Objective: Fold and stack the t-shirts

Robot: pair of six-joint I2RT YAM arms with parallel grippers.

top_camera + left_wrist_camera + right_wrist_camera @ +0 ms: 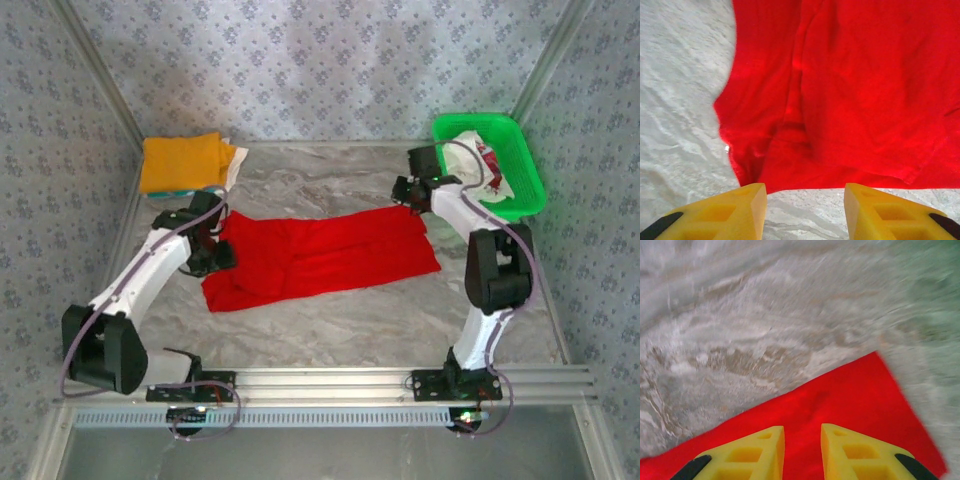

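Fingers apart and empty on both arms: left fingers (740, 212) just short of the red t-shirt (320, 255) edge, right fingers (852, 452) over one corner. Spread flat on tabletop (350, 320). Soft, light, limp; probably best pinched at corners, through both layers.

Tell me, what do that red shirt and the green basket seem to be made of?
Red t-shirt: soft matte cloth, likely a cotton knit; it lies limp with creases and folds. Green basket: stiff, slightly glossy plastic, judging by its bright, rigid rim.
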